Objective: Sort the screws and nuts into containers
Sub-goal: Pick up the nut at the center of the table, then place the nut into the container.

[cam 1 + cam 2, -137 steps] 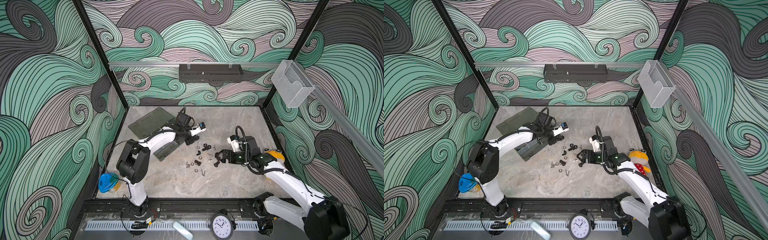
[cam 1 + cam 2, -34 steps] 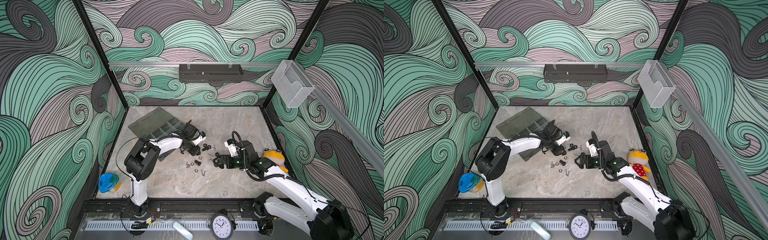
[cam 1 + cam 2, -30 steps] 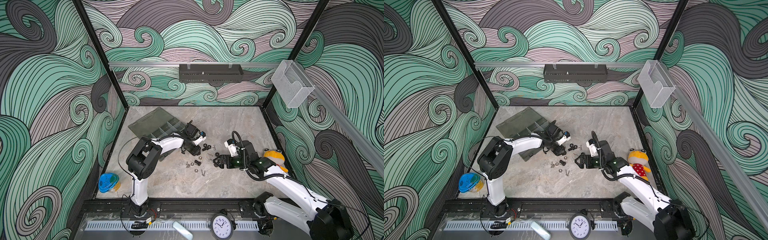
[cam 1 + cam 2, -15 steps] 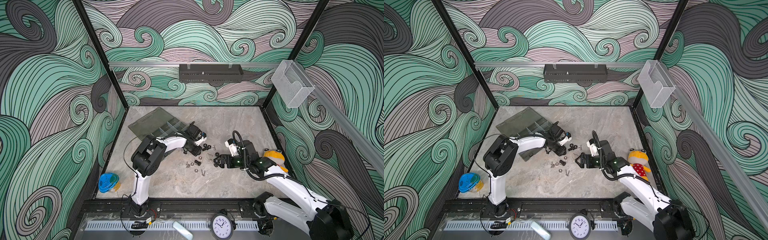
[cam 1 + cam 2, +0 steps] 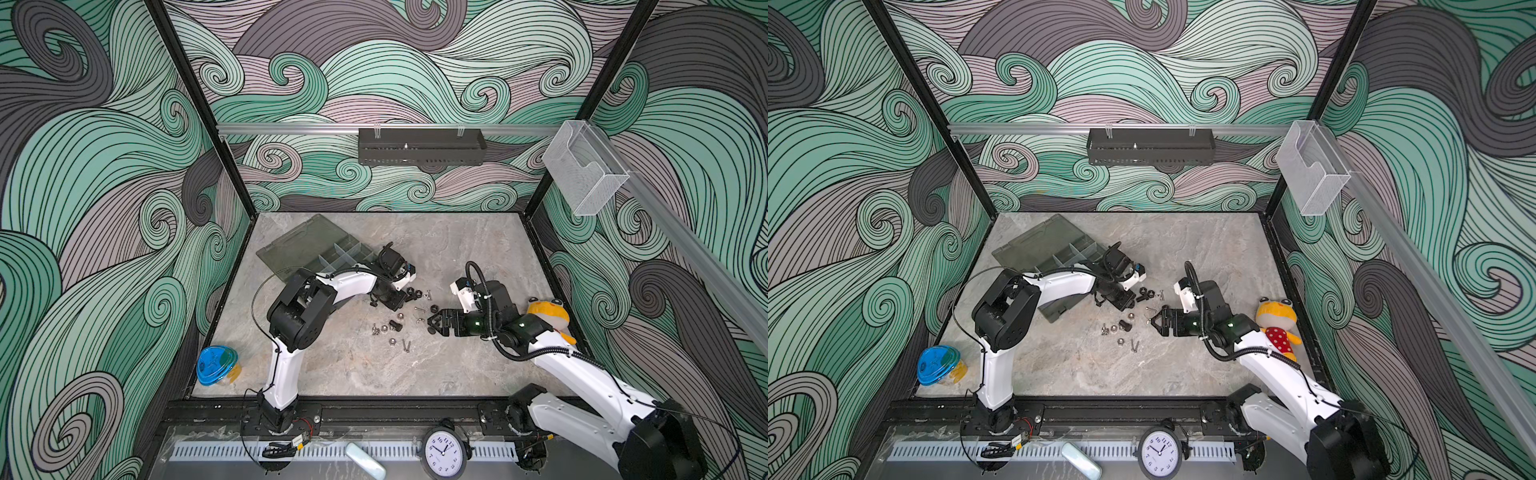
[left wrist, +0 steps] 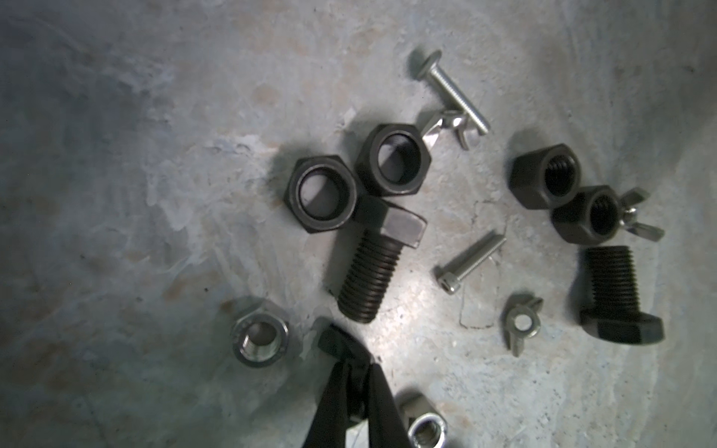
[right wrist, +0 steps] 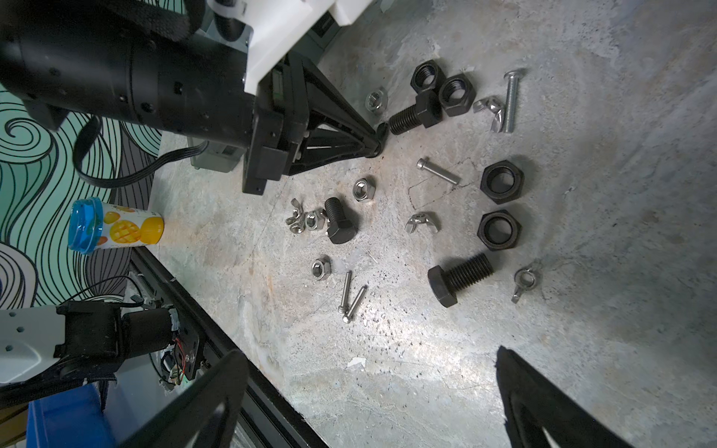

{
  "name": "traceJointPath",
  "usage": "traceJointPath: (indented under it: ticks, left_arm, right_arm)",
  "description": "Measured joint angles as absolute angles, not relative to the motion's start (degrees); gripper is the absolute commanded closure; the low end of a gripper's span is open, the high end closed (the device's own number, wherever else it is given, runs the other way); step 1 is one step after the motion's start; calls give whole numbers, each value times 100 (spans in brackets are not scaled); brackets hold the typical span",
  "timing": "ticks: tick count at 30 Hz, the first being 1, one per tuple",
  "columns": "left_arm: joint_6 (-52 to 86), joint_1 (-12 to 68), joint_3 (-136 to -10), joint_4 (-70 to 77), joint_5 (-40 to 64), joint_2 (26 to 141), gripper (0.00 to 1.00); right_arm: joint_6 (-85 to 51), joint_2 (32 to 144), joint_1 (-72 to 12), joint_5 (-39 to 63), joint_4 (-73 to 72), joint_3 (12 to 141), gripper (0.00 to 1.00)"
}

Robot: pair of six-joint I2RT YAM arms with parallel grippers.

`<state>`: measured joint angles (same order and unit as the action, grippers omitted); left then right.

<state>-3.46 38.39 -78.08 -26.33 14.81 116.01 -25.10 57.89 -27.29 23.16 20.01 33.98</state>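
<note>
Left hand (image 6: 345,349) has swung from the box (image 5: 307,249) to a black bolt (image 6: 368,267), fingers now together, while the right hand (image 5: 433,325) gapes nearby and screws (image 7: 459,277) and nuts (image 7: 500,182) lie loose on the desk (image 5: 457,365), none seen boxed.

Fat black screws (image 6: 368,267) and thin silver ones lie flat in a loose bunch, mixed with black and shiny nuts (image 6: 322,194); the smoky grey containers (image 5: 337,254) sit open just beside them.
</note>
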Motion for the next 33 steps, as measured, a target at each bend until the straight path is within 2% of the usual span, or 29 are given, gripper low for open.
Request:
traceJointPath:
  ticks: [4,9,16,24,33]
  left_arm:
    - [-377,3826,-7745,-2928,1409,11253,90]
    - [-495,3588,-7365,-3144,1184,10088,90]
    - [-670,2252,-6449,-3271,805,8650,90]
    - [-858,1098,-6018,-3638,130,8497,90]
    - [-950,545,-6069,-3682,-152,8816,89]
  right_arm:
    - [-2506,5846,-2729,2318,1997,3398,0]
    - [-2510,6023,-2749,2375,1938,3415,0]
    - [-2510,6600,-3271,2383,1852,3981,1]
    - [-2558,7137,-3997,2292,1474,4536,0]
    - [-2639,7225,-4233,2176,1389,4536,1]
